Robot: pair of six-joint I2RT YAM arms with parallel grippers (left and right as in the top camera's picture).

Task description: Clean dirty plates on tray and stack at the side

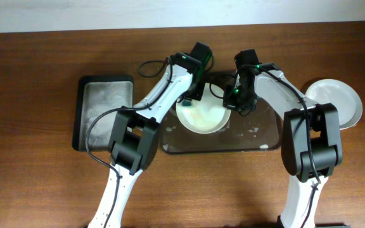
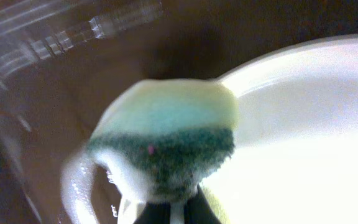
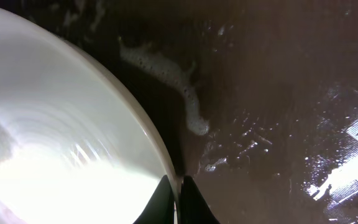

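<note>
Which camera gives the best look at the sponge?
The left wrist view: the sponge fills the middle of the frame, pale top, green scrubbing layer and foam, held by the left gripper at the plate rim. Overhead shows only a sliver beside that arm. The right wrist view shows none of it clearly.

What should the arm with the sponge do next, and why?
Probably slide the sponge across the plate and scrub. The left gripper holds the soapy sponge over the left side of the plate's rim, while the right gripper pinches that rim, seemingly steadying it.
</note>
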